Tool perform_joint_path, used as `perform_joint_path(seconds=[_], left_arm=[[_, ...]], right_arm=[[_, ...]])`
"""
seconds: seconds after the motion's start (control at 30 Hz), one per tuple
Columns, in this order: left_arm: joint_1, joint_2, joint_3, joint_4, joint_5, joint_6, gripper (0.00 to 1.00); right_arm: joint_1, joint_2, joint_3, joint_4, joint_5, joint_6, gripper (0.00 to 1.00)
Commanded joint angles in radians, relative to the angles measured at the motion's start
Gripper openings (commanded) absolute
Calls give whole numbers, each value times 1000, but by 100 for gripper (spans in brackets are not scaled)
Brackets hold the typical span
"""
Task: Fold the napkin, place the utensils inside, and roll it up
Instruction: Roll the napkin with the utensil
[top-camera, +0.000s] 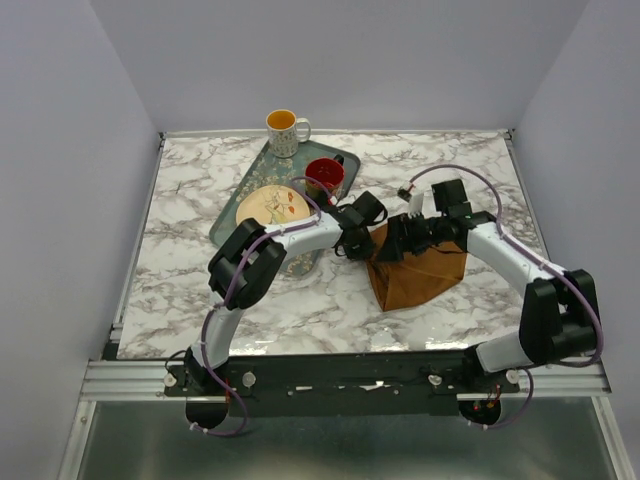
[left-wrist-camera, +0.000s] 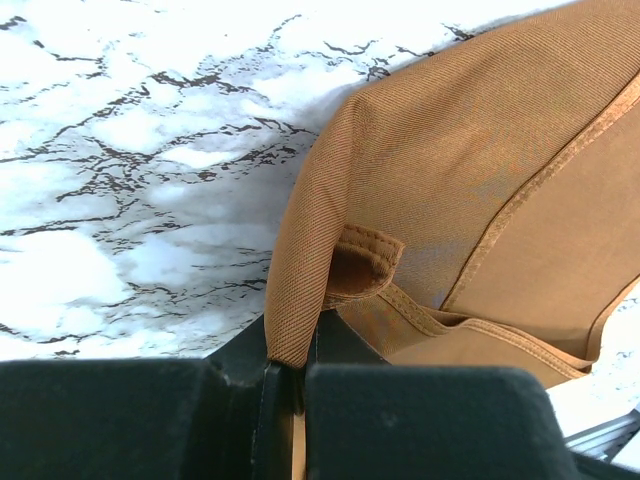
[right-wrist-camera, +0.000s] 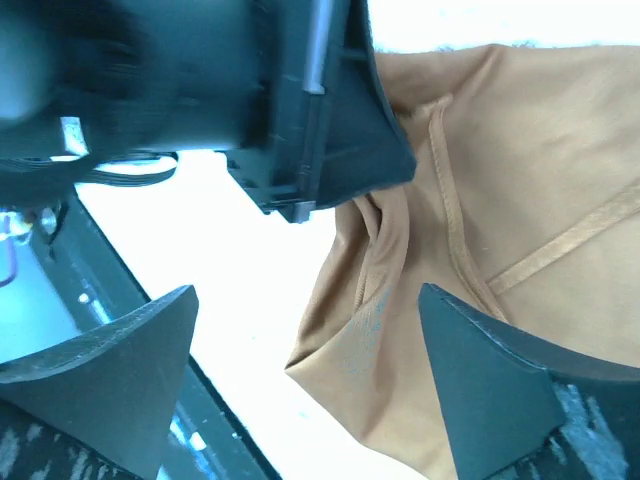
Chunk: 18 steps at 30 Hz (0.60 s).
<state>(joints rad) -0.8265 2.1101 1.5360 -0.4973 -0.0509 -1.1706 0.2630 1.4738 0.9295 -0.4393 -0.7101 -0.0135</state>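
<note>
Top external view first, said the desk: where did the napkin (top-camera: 420, 272) lie, and which way did it point?

Me: It lay folded on the marble table (top-camera: 200, 300), right of centre. It was close to the green tray (top-camera: 232, 205) with its plate (top-camera: 270, 207) and red cup (top-camera: 324, 177), and farther from the mug (top-camera: 285, 128) at the tray's far end. Its broad side faced the far edge, under my left gripper (top-camera: 368, 238) and right gripper (top-camera: 396, 240). It narrowed to a corner aimed at the near edge, slightly to my left. It looked about as wide as deep, so I could name no clear long axis.

Desk: What did the left wrist camera show?

Me: The jaws were all but closed, pinching a raised fold at the napkin's far left edge. The cloth rose from between the fingers (left-wrist-camera: 430, 420), and a hemmed flap curled just beside the pinch.

Desk: And the right?

Me: It was spread as wide as it went and held nothing. One finger (right-wrist-camera: 110, 380) hung over bare table and the other over the cloth; whether that one touched, I could not tell. The left gripper's clamp sat just beyond.
</note>
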Motion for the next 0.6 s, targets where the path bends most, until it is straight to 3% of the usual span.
perform_joint_path(seconds=[0.0, 0.07, 0.13, 0.23, 0.37, 0.57], left_arm=[[-6, 34, 3, -60, -78, 26, 0], [-10, 30, 0, -60, -78, 29, 0], [-11, 30, -2, -60, -79, 31, 0], [-11, 33, -1, -58, -67, 28, 0], [-11, 33, -5, -57, -66, 28, 0], [-11, 22, -14, -55, -46, 19, 0]], right_arm=[[7, -174, -35, 0, 131, -69, 100], [7, -262, -112, 104, 185, -30, 100], [4, -323, -130, 120, 288, 125, 100], [-1, -268, -52, -41, 267, 83, 100], [18, -277, -112, 31, 308, 90, 100], [266, -259, -155, 21, 685, 131, 97]])
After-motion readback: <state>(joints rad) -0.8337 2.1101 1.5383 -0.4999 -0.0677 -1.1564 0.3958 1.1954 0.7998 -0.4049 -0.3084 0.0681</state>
